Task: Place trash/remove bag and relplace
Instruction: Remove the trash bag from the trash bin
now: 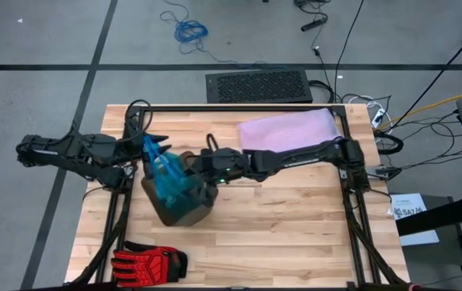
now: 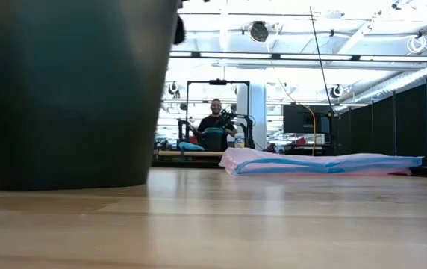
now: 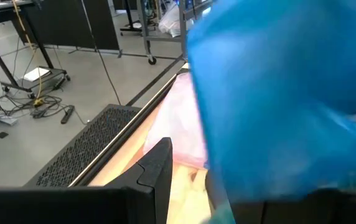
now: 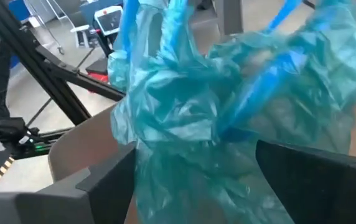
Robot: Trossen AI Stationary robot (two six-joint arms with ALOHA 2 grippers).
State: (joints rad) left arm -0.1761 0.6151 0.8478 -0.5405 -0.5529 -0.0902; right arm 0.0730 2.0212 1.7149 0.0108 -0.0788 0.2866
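Bag half out of the bin, swap not yet made

High view: bin (image 1: 184, 204) stands at the table's (image 1: 296, 234) left-centre, a teal bag (image 1: 165, 179) bunched up and rising out of its mouth. The left gripper (image 1: 152, 151) reaches in from the left and sits at the bag's far upper edge; the right gripper (image 1: 201, 164) reaches across from the right and meets the bag at the bin's right rim. A pale lilac bag (image 1: 289, 129) lies flat at the far side, well apart from the bin, and a red-and-black glove (image 1: 146, 260) lies at the near left edge. No loose trash shows on the table, so I judge that part done, though the bin's inside is hidden.

Low view: the bin's dark wall (image 2: 72, 93) fills the left; the lilac bag (image 2: 322, 162) lies flat on the far right. A person (image 2: 215, 119) sits in the room behind. Neither gripper shows.

Left wrist view: blue plastic (image 3: 284, 93) covers about the right half of the view, close against the gripper; whether these fingers pinch it, I cannot tell.

Right wrist view: the gathered bag (image 4: 228, 118) with its blue drawstrings (image 4: 271, 68) hangs between the two fingers (image 4: 309, 168), which stand wide on either side of it without pinching.

Judgement: the bag is gathered and partly raised; lifting it clear and fitting a fresh one remain.
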